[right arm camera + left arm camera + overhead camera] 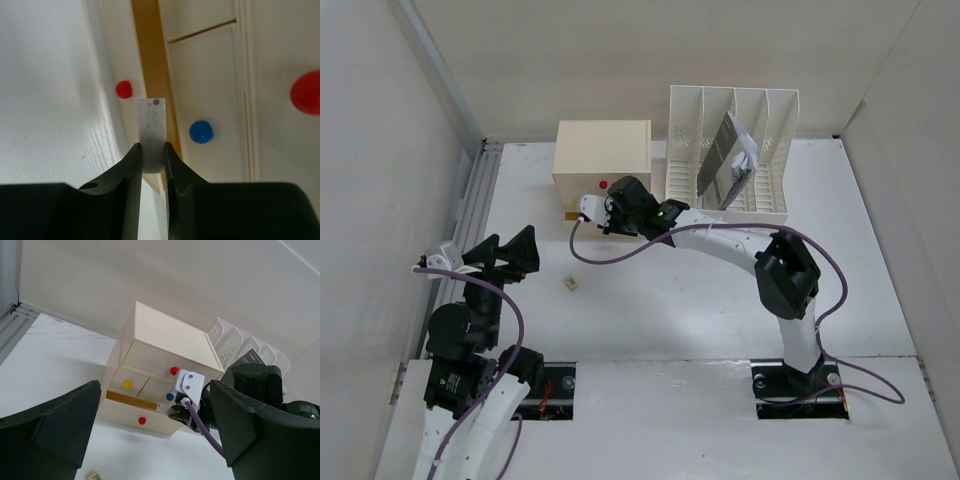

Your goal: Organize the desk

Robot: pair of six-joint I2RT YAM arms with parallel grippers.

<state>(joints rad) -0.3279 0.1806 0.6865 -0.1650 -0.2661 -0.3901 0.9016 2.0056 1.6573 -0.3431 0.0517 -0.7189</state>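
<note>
Insertion in hand: right gripper [150, 152] clamped on a thin white strip [151, 122] before the drawer box [210, 75], at the far side of the desk [700, 310]. Judgement: keep the strip level with the tan slot [149, 50] and advance slowly. Left gripper [507, 248] jaws apart, idle.

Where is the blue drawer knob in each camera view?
Right wrist: blue knob right of centre, beside the white strip pinched in the right hand.
Left wrist: centre frame, low on the drawer box front, beside that hand.
Top external: not visible; the hand hides that part of the front.
Shared landmark: the cream drawer box.
</note>
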